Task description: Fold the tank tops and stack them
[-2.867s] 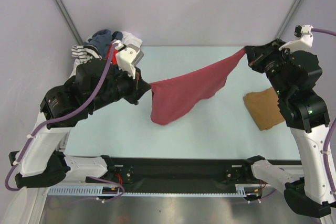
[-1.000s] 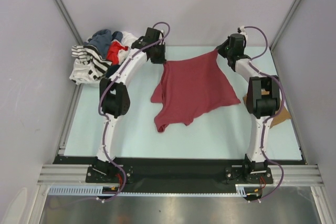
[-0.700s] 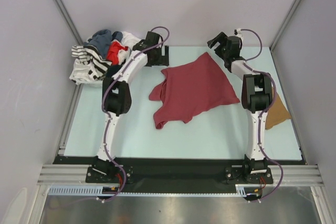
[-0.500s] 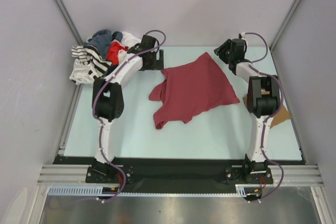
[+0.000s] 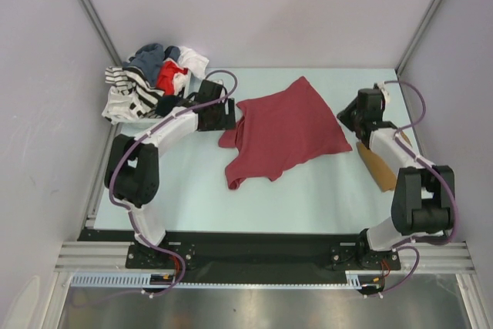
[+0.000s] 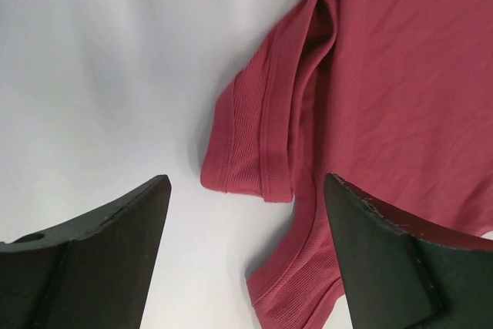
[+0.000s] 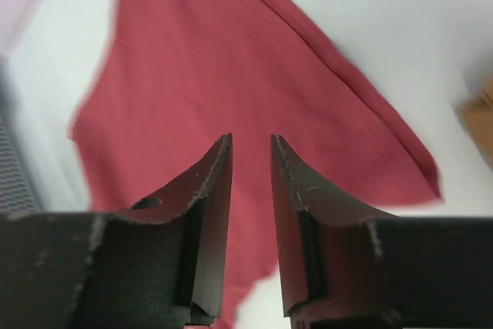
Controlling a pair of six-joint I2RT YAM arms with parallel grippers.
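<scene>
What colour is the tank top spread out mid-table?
The tank top is plain maroon red; the top external view shows it best.

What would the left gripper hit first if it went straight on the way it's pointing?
The left gripper would probably meet the maroon tank top first, at its bunched strap edge; depth is unclear.

End effector [image 6: 246, 184] spread wide over folded strap of maroon tank top [image 6: 385, 75]
</scene>
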